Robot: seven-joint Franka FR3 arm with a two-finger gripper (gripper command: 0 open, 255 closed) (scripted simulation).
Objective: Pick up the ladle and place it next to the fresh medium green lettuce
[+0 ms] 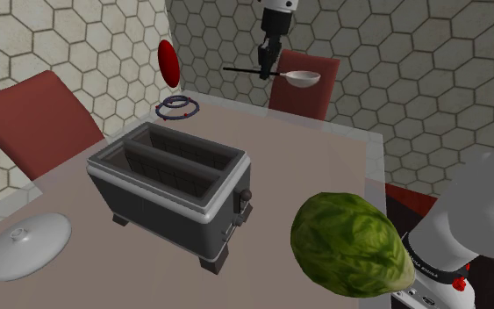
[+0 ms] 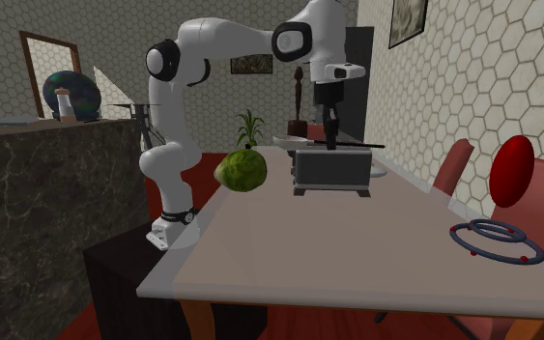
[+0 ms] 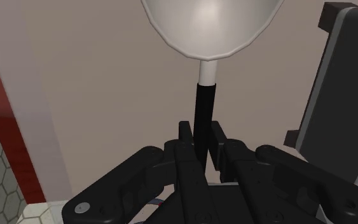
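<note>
Clamping the ladle (image 1: pixel 304 78) by its dark handle, the gripper (image 1: pixel 264 70) holds it high above the counter (image 1: pixel 324 158); pickup looks done, carrying it down beside the lettuce (image 1: pixel 350 246) remains.

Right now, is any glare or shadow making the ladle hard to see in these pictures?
Wrist view: a bright sheen on the ladle bowl, while its black handle blends into the black claw. Shoulder view: even light, the pale bowl clear against the red chair. Second exterior view: the handle is a thin dark line above the grey appliance.
</note>
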